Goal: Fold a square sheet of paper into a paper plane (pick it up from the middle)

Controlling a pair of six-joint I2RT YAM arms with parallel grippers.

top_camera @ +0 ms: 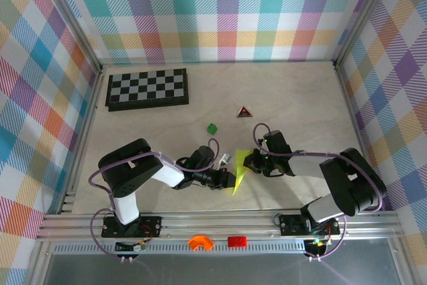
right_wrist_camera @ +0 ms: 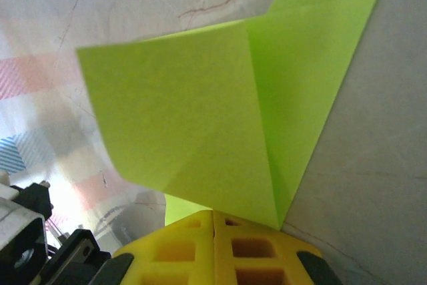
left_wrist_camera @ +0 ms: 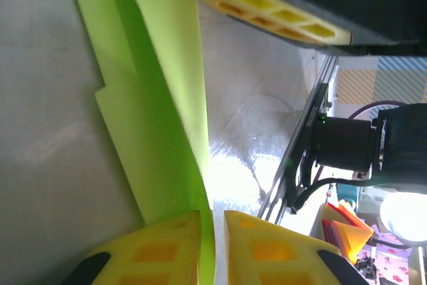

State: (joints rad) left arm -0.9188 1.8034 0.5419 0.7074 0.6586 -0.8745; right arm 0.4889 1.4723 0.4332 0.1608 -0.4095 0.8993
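You are looking at one paper plane, sitting near the table's front edge between two grippers. The right gripper is pinching its corner, jaws pressed together. The left gripper is showing a narrow slit, with the paper's edge running into it. The top view is adding one chessboard.

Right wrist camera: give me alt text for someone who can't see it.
A folded lime-green paper plane stands up from the tips of the right gripper, whose yellow fingers are shut together at the bottom edge. Behind it lies the pale table, with a glare patch at lower left.
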